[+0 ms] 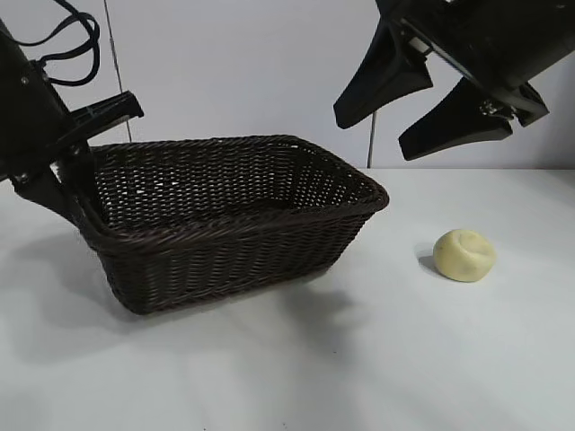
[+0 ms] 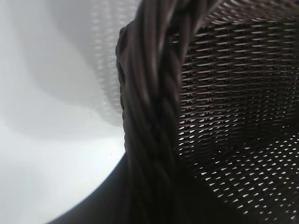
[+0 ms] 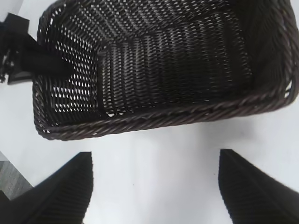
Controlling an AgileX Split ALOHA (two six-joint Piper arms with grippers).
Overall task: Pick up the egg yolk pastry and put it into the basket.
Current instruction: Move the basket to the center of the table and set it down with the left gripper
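The egg yolk pastry [image 1: 464, 255] sits alone on the white surface [image 1: 377, 359], to the right of the basket [image 1: 225, 220] in the exterior view and well apart from it, with nothing touching it. The basket, dark brown woven wicker with a braided rim, is tilted: its left end is raised off the surface while its right end stays low. The left claw [image 1: 76, 171] is at that raised left end, narrowed onto the rim and wall there, one finger inside the basket and one outside; the left wrist view shows the braided rim very close up. The right claw [image 1: 422, 103] hangs in the air above and to the right of the basket, higher than the pastry, its fingers [image 3: 56, 191] spread wide and holding nothing.
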